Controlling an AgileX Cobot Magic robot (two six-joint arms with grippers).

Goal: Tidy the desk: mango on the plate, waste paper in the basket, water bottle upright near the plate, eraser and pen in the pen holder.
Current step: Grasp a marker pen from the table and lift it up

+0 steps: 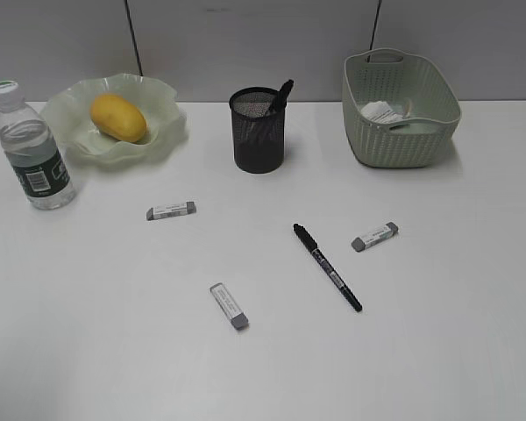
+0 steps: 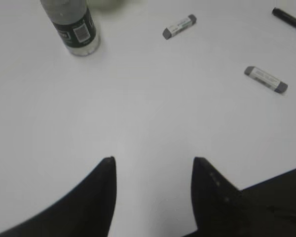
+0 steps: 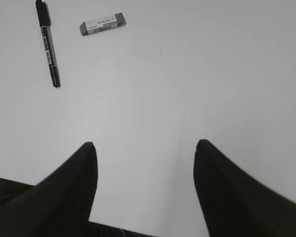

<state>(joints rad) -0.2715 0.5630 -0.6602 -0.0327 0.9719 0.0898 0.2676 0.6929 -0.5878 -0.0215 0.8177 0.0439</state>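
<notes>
Both pincers, left (image 2: 153,165) and right (image 3: 145,150), spread, empty above desk (image 1: 88,351).

The desk (image 1: 88,351) is viewed from above at a slant. It is viewed closely by both wrist cameras; the pen (image 1: 327,267) (image 3: 48,42) is shared.

A grey panelled wall (image 1: 245,44) with dark seams stands behind.
</notes>
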